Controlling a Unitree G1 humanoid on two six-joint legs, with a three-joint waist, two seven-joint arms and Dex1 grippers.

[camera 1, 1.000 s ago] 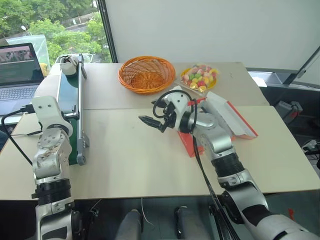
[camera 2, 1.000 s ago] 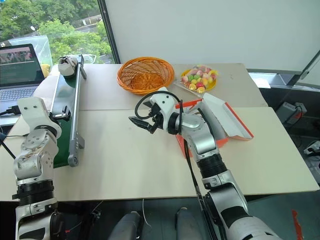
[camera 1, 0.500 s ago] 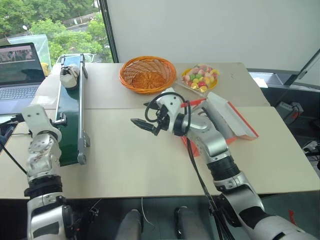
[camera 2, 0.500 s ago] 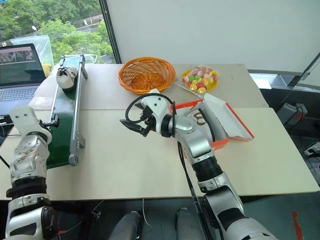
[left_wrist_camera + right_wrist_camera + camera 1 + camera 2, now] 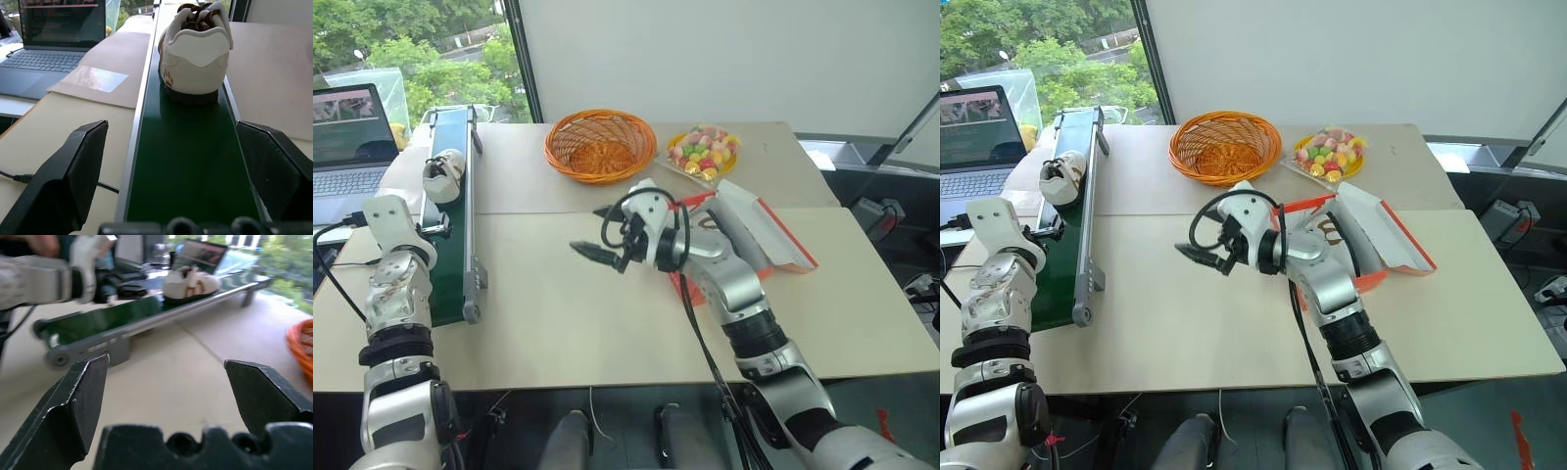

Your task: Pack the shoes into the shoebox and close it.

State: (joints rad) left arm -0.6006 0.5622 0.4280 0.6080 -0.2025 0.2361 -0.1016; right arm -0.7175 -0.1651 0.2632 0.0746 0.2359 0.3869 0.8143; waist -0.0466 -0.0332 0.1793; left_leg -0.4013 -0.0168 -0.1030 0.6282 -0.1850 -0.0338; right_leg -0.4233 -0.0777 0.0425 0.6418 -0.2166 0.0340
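The red shoebox (image 5: 759,235) lies open at 1 o'clock. One white sneaker (image 5: 195,49) rides the green belt (image 5: 450,235) at 10 o'clock. Left gripper (image 5: 176,171) and right gripper (image 5: 592,253) both spread wide, holding nothing.

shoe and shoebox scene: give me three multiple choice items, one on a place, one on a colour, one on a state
1. Where is the shoe?
A. in the wicker basket
B. on the green conveyor belt
C. inside the shoebox

2. What colour is the wicker basket?
A. orange
B. blue
C. black

3. How is the shoebox?
A. closed flat
B. lid open
C. upside down

Answers:
1 B: the white sneaker stands on the conveyor belt, ahead of the left gripper.
2 A: its weave is orange.
3 B: the lid is raised behind the right arm, whose right gripper is open.
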